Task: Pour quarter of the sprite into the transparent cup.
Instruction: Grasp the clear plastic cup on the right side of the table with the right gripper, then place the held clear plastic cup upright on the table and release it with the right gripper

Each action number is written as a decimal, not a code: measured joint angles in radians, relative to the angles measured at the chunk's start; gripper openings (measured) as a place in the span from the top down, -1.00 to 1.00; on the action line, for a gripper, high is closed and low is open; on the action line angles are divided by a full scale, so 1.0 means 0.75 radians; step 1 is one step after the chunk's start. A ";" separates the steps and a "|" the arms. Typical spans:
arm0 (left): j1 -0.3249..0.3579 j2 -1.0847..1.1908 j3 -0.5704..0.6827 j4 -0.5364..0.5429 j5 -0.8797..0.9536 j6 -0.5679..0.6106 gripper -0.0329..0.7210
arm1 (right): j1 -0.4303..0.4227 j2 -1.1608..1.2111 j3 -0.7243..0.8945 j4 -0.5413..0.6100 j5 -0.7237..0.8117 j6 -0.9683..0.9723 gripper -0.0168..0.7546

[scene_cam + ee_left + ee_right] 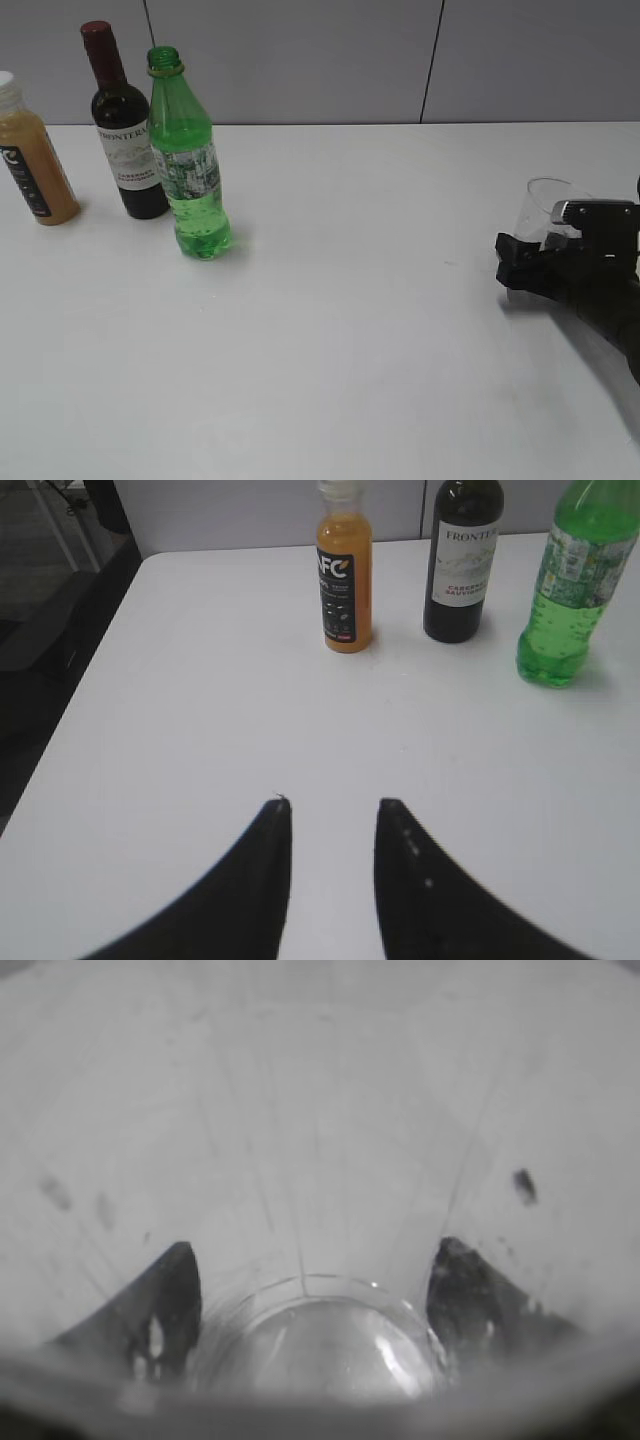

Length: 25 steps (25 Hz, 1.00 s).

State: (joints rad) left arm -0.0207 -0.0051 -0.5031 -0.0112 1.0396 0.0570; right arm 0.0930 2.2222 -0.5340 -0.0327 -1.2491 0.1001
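Note:
The sprite (190, 170), a tall green bottle with a white-green label and no cap, stands upright at the back left of the white table. It also shows at the top right of the left wrist view (570, 590). The transparent cup (545, 200) is at the far right, between the fingers of my right gripper (540, 245). In the right wrist view the cup (320, 1160) fills the frame, and the right gripper (315, 1305) has a dark finger on each side of its base. My left gripper (332, 820) is open and empty over bare table, well short of the bottles.
A dark wine bottle (125, 140) stands just left of and behind the sprite, and an orange juice bottle (35, 165) stands further left. Both show in the left wrist view, wine (462, 570) and juice (345, 580). The table's left edge (90, 680) drops off there.

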 joint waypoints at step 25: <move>0.000 0.000 0.000 0.000 0.000 0.000 0.31 | 0.012 -0.183 -0.175 -1.378 0.041 0.174 -0.41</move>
State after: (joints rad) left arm -0.0207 -0.0051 -0.5031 -0.0112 1.0396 0.0570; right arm 0.1017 2.0850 -0.6649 -1.0665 -1.2184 0.2304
